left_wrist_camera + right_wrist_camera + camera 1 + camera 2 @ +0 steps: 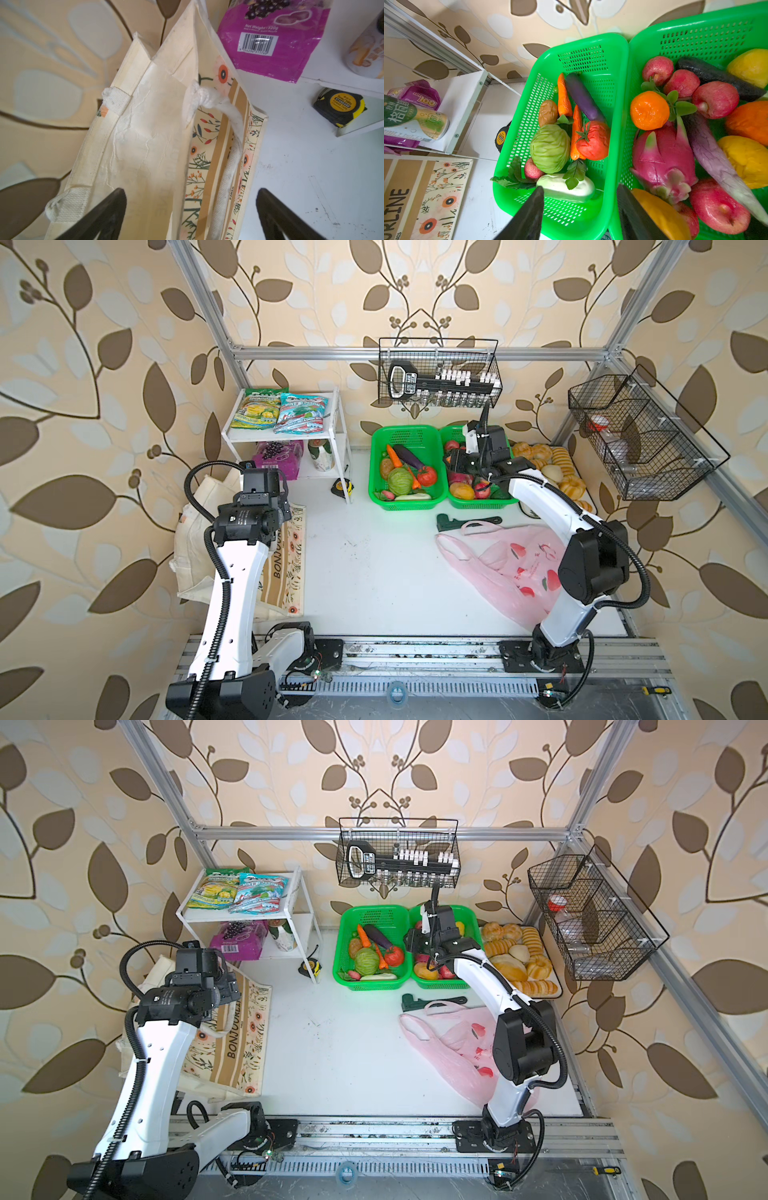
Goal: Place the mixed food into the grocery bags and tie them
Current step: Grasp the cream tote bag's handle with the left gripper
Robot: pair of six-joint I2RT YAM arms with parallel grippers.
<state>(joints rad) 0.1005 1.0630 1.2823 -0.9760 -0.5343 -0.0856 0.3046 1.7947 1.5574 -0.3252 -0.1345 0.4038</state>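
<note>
Leaf-patterned wallpaper is seen on all sides of a white tabletop (374,572). At nine o'clock a large cream canvas tote with brown lettering (286,564) is laid on its side. At four o'clock a thin, translucent pink plastic handle bag with red prints (511,568) is spread flat, partly under the right arm. Nothing is judged to be bagged yet. On a white two-tier shelf (291,435) at ten o'clock, the teal mint packet (301,412) is kept on the upper tier, with the purple grape-print packet (278,458) and the small can (321,454) side by side below. In a green plastic basket (405,429) at twelve o'clock the green cabbage (550,148), brown potato (547,113) and red tomato (593,141) are bunched together. The left gripper (191,191) is held over the tote's gaping mouth, jaws spread wide and empty; what shows of the inside looks bare. The right gripper (579,186) is poised above the basket's near edge, jaws partly parted, nothing gripped. All six items are left to load, and both bags remain to be tied.
</note>
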